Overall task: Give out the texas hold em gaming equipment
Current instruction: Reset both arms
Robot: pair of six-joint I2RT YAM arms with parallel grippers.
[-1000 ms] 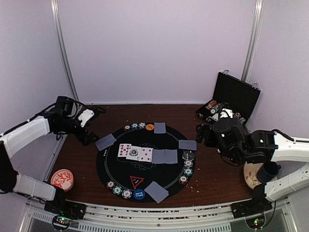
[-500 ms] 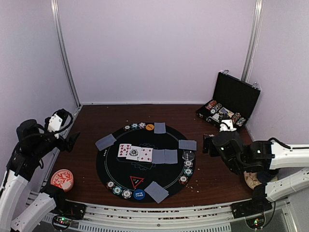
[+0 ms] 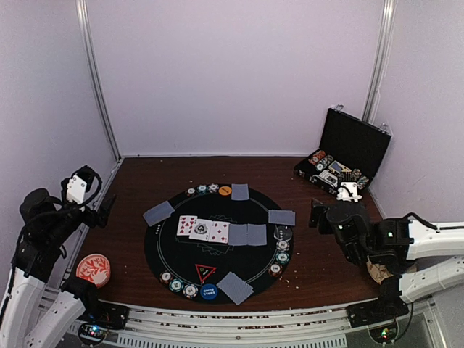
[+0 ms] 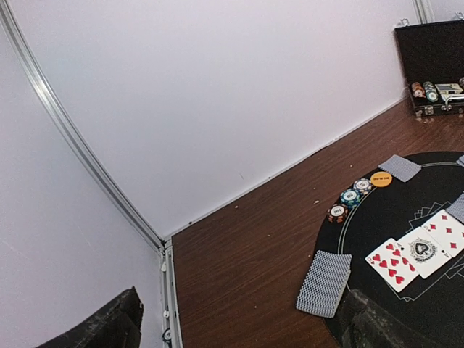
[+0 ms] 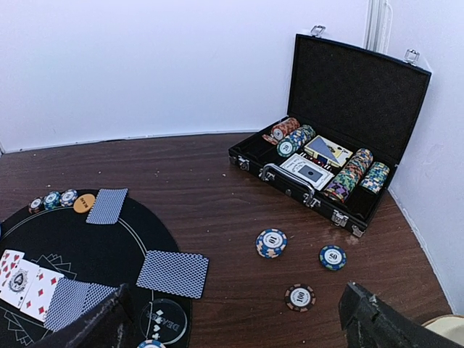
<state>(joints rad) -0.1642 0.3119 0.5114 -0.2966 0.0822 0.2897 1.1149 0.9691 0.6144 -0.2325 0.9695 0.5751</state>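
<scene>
1. Currently, the left gripper [image 4: 239, 335] is being held over the table's [image 3: 145, 174] left edge, its jaws spread wide with nothing between them.
2. The right gripper [image 5: 239, 330] is likewise being held released and empty, near the open case [image 5: 360, 83].
3. Playing cards [image 3: 209, 230] are being displayed on the round black mat [image 3: 174, 250], three face up, with poker chips [image 3: 177, 284], button discs [image 3: 209, 291] and the red triangle marker [image 3: 206, 273] near its rim.
4. Three loose chips [image 5: 271, 243] are being seen on the wood in front of the case.
</scene>
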